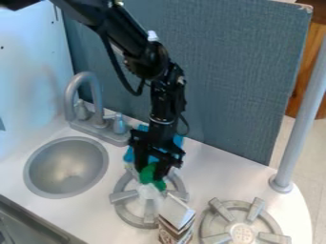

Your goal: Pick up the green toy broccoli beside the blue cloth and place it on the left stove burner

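The black gripper [152,170] hangs down over the left stove burner, its two fingers either side of a green object [148,174] and closed on it. Directly below the green object is a whitish, translucent piece [148,192], over the burner; whether the two are joined I cannot tell. Behind the gripper lies a bright blue item [129,155], partly hidden by the fingers. A small carton [176,219] with a pale top and brown printed sides stands just in front and to the right of the burner.
The left burner [125,213] is a grey ring with bars; a second burner [242,233] sits at the lower right. At left are a round sink [66,167] and a grey faucet [96,97]. A blue-grey panel [235,71] rises behind, and a grey pole [304,119] stands at right.
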Tool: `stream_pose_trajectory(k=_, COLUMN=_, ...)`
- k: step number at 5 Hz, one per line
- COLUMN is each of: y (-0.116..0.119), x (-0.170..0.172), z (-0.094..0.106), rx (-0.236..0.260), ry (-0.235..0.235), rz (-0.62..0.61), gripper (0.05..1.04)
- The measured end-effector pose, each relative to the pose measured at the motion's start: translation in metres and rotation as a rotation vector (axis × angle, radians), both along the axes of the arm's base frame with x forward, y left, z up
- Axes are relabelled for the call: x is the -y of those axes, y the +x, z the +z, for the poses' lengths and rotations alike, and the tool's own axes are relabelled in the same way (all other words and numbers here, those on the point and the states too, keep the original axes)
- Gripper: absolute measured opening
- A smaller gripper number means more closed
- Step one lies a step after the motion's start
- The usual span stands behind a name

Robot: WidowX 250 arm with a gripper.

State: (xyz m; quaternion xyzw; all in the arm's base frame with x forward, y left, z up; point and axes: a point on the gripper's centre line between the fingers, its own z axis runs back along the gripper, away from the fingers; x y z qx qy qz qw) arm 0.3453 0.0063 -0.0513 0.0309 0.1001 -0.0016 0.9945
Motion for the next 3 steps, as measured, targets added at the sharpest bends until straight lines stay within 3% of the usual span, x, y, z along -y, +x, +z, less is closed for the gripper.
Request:
stream_pose_trajectory(k=1, y=-0.002, x=-0.003, z=-0.002, rx=-0.007, ry=0.022, rz=0.010, gripper=0.971)
stream_pose_trajectory(k=2, y=-0.006, x=-0.003, z=-0.004, rx=-0.018, ry=0.022, rz=0.009, gripper=1.008)
stream_pose_trajectory(k=3, y=-0.006, x=-0.001, z=0.014, rx=-0.031, ry=-0.004, rz=0.012, gripper=1.004)
